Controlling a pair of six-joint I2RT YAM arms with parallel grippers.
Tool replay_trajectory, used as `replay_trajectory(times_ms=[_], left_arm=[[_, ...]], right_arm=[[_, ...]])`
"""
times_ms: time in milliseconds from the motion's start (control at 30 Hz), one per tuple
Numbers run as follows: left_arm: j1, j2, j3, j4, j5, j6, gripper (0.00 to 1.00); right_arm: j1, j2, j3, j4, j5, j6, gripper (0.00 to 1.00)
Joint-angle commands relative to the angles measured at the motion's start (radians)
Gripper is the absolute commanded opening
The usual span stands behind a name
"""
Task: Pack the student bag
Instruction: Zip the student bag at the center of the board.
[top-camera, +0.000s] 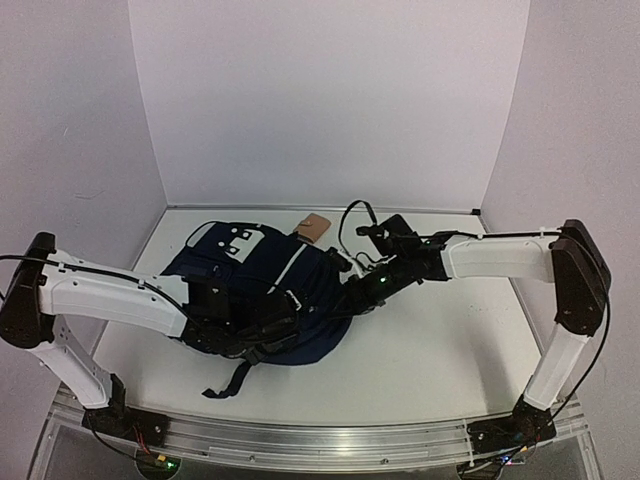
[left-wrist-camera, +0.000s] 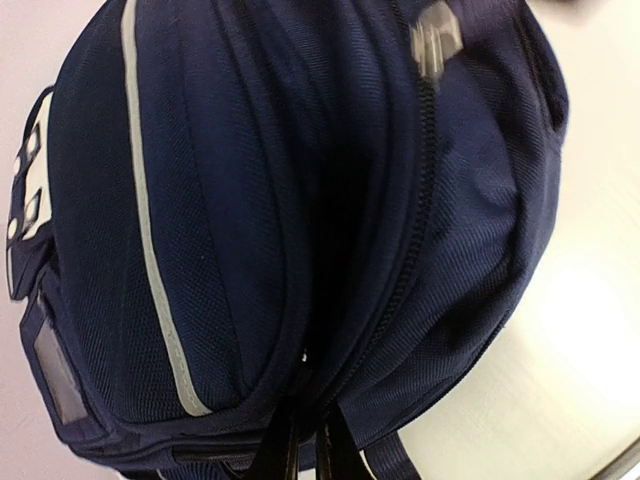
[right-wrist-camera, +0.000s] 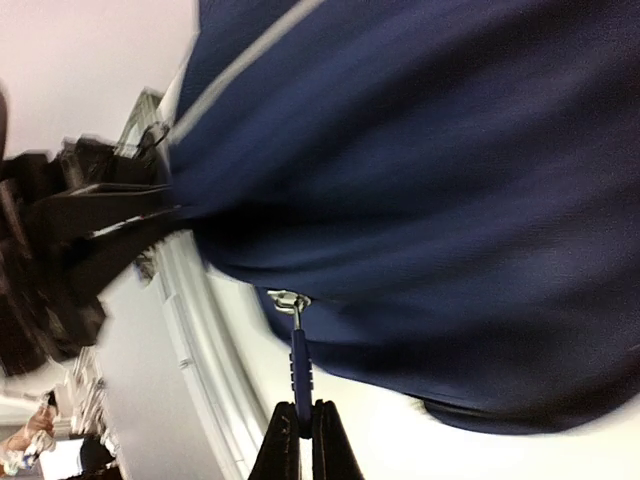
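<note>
Pinched between the almost closed fingers of the right tool (right-wrist-camera: 301, 428) is the blue zipper pull (right-wrist-camera: 300, 368), its metal ring hooked to the bag (right-wrist-camera: 450, 180) above it. At the bag's lower edge the left tool (left-wrist-camera: 308, 445) has its dark fingers drawn close together on a fold of navy fabric beside the zipper track (left-wrist-camera: 425, 230). From above, the bag lies on the table (top-camera: 440, 340) between both arms, left of centre, with its white patch (top-camera: 238, 240) toward the far wall and a black strap (top-camera: 232, 380) trailing toward the near edge. Just beyond it lies a small tan item (top-camera: 316, 227).
</note>
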Motion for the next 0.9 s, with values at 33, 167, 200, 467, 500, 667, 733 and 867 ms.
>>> replay_trajectory(times_ms=[33, 167, 200, 467, 500, 667, 733, 867], left_arm=[[0.007, -0.124, -0.034, -0.192, 0.005, -0.087, 0.0], [0.008, -0.095, -0.017, -0.211, -0.005, -0.086, 0.0], [0.008, -0.08, -0.007, -0.218, -0.024, -0.084, 0.0], [0.109, -0.177, 0.025, -0.215, -0.037, -0.013, 0.25], [0.112, -0.206, 0.03, -0.208, -0.018, 0.001, 0.35], [0.061, -0.312, 0.086, -0.202, 0.131, 0.004, 0.6], [0.028, -0.294, 0.127, -0.23, 0.168, -0.01, 0.62], [-0.004, -0.214, 0.157, -0.093, 0.253, 0.032, 0.65]], right_arm=[[-0.176, -0.049, 0.022, -0.031, 0.096, -0.111, 0.0], [-0.229, -0.02, 0.065, -0.05, 0.139, -0.156, 0.0], [-0.229, -0.024, 0.066, -0.053, 0.134, -0.163, 0.0], [-0.081, -0.085, -0.033, -0.047, 0.046, -0.092, 0.0], [-0.051, -0.086, -0.034, -0.037, 0.033, -0.066, 0.0], [0.025, -0.07, 0.013, 0.031, 0.004, 0.019, 0.0], [0.034, -0.047, 0.043, 0.051, -0.003, 0.045, 0.0], [0.045, -0.01, 0.094, 0.07, -0.012, 0.064, 0.0]])
